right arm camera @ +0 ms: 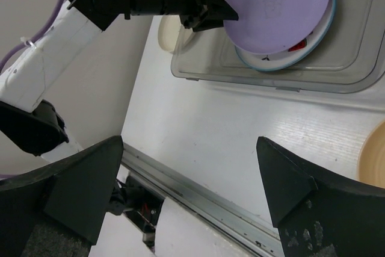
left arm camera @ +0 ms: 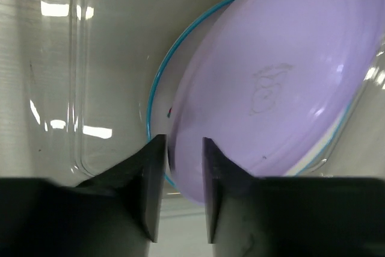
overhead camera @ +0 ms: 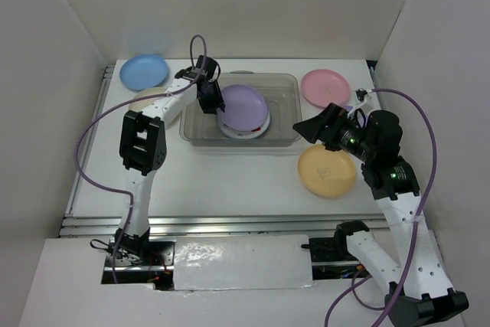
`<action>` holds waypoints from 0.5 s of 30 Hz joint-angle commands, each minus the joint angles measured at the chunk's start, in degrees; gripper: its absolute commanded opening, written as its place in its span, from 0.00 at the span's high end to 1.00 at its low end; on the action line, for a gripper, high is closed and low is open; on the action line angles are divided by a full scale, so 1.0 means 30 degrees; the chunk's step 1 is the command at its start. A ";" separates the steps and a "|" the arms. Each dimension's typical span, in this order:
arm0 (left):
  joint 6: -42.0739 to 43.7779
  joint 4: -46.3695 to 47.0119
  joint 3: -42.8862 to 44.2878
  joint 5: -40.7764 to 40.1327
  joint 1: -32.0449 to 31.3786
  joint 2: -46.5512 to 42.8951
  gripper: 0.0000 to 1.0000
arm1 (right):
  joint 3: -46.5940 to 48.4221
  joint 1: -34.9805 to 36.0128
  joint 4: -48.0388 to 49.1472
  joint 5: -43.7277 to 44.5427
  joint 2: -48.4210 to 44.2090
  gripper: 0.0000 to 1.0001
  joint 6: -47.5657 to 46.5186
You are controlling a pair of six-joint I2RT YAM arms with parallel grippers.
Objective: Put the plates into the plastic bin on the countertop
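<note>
1. Top external: the left gripper (overhead camera: 209, 102) is over the bin's (overhead camera: 283, 137) left half, at the rim of a purple plate (overhead camera: 245, 103). That plate leans on the watermelon plate (overhead camera: 243, 132) inside the bin, so setting it down looks like the step in hand. The blue plate (overhead camera: 144, 71) lies beyond the bin's far-left corner, the pink plate (overhead camera: 325, 87) just right of the bin, and the orange plate (overhead camera: 327, 170) near-right of it. The cream plate (overhead camera: 145, 97), left of the bin, is mostly under the arm. I cannot make out a second purple one.
2. Left wrist: the left gripper (left arm camera: 180, 148) has its jaws partly apart astride the purple plate's (left arm camera: 271, 82) rim. Whether they pinch it or have let go, I cannot tell, so I cannot say what the next move calls for either.
3. Right wrist: the right gripper (right arm camera: 189, 167) gapes wide and empty over the countertop (right arm camera: 198, 106), near side of the bin (right arm camera: 271, 79). The orange plate (right arm camera: 374, 154) is cut off at the frame edge and is probably its next pick.
</note>
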 commanded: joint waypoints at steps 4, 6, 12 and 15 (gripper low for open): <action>-0.0035 0.0153 -0.0265 -0.1229 -0.0936 -0.2393 0.01 | 0.0491 0.0135 0.0379 -0.0271 -0.0197 0.00 0.0113; -0.0180 0.0210 -0.0321 -0.1933 -0.1201 -0.3476 0.01 | 0.0491 0.0194 0.0379 -0.0182 -0.0139 0.00 0.0113; -0.1813 -0.0725 -0.1455 -0.5621 -0.0505 -0.6637 0.01 | 0.0053 0.0399 0.0699 0.0314 0.0007 0.00 0.0025; -0.2553 0.0907 -0.5233 -0.5250 0.1919 -0.8950 0.01 | -0.0620 0.0487 0.0906 0.1625 0.0095 0.00 -0.0005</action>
